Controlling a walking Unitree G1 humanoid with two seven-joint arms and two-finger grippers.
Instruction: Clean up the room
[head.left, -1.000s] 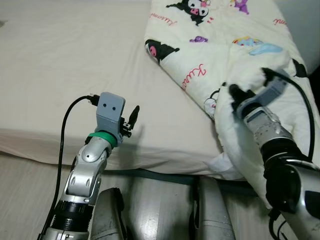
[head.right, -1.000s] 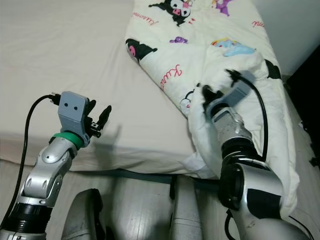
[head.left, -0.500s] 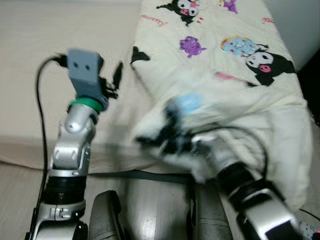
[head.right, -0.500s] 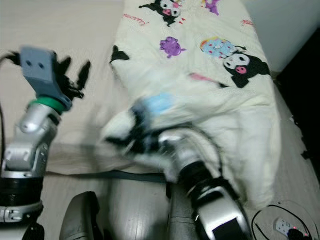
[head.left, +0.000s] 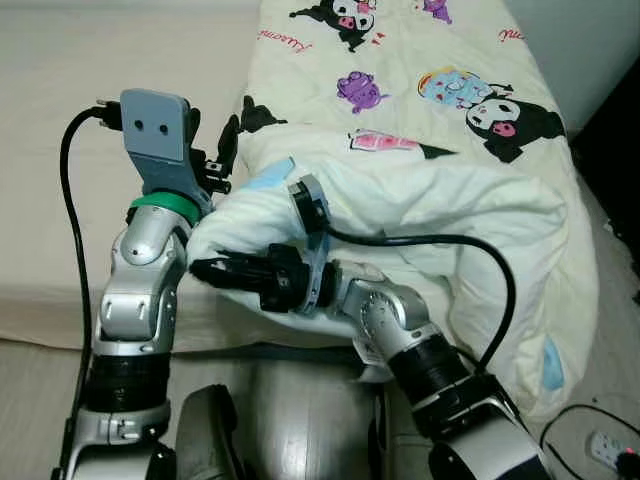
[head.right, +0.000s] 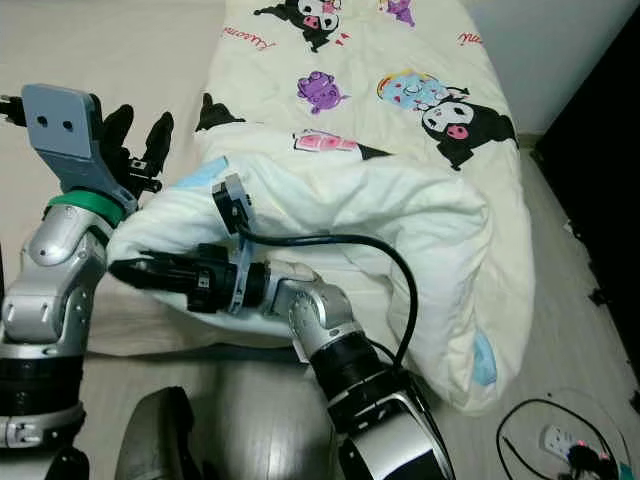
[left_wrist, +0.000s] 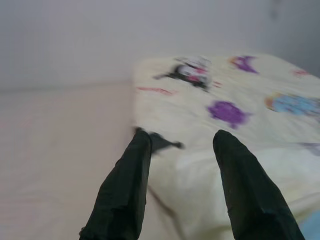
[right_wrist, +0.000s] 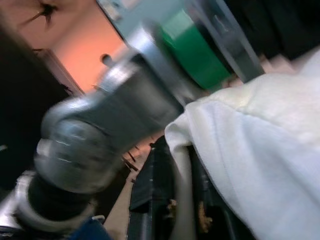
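The right gripper (head.left: 205, 269) clamps the folded quilt (head.left: 400, 200) corner just beside the left gripper (head.left: 222, 148), which hovers spread above the bed (head.left: 60, 120).

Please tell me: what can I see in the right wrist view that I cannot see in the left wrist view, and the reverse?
The right wrist view looks close along the right claw, shut on a white fold of the blanket, with the left arm's silver wrist and green ring just beyond. The left wrist view shows the left claw open above the bed, the bare beige sheet, and the blanket's printed cartoon figures. Both views share the same cream blanket.
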